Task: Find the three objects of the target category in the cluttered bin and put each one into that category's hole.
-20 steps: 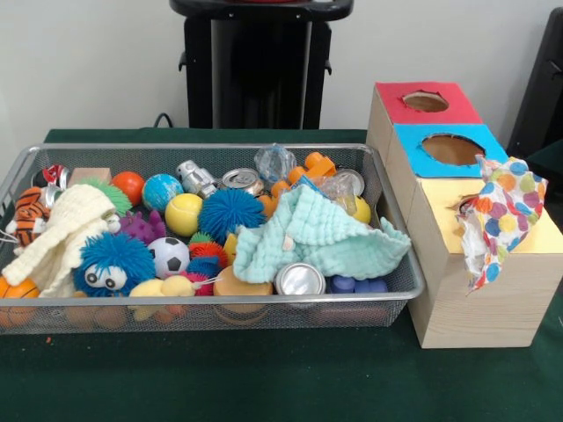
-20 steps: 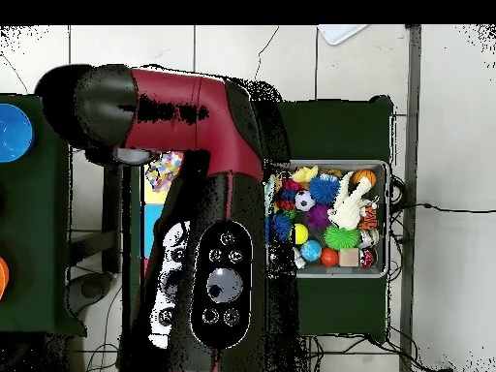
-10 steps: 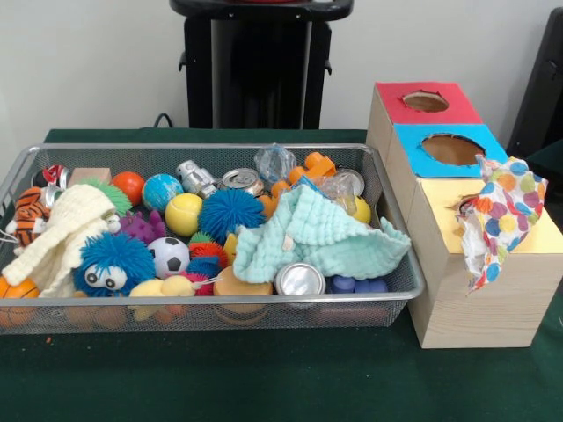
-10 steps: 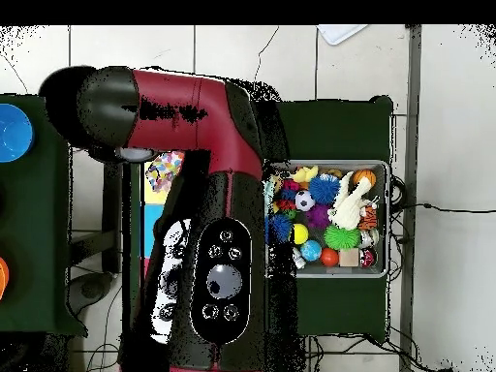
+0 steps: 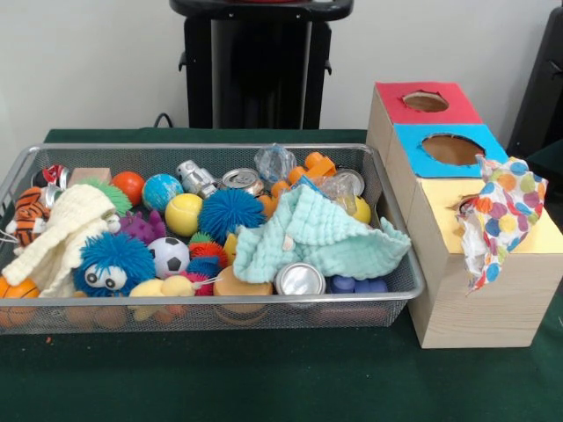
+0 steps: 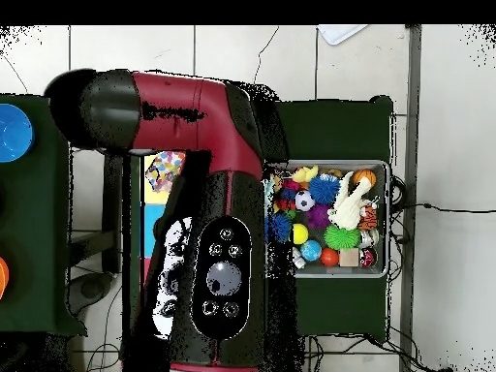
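Green cloth covers the worktop (image 5: 264, 378). At nine o'clock sits the wire bin (image 5: 211, 303); at three o'clock the box (image 5: 475, 299), a spotted cloth (image 5: 497, 220) hanging half out of its yellow hole. Likely cloths are wanted, so the spotted cloth half in the yellow hole comes next. Gripper not in view.

Polka-dot cloth (image 5: 497, 215) droops from the yellow hole (image 5: 467, 206) — half in.
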Controlling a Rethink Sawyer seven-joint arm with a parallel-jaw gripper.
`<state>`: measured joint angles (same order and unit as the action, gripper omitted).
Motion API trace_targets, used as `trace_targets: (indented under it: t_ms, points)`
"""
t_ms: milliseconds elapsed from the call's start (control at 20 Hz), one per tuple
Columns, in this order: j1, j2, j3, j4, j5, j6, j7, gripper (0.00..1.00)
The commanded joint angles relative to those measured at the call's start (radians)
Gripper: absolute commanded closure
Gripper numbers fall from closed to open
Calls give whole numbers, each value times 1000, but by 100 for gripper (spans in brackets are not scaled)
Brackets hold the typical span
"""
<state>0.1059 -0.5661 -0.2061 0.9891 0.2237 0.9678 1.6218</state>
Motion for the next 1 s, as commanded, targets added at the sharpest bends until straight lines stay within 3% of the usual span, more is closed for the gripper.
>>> trace_targets:
  t_ms: [50, 500, 1000]
  points:
    - [-32, 54, 51, 154, -66, -54, 88, 100]
    - [-44, 68, 59, 182, -113, -134, 46, 100]
    - [-58, 75, 78, 200, -137, -188, 60, 100]
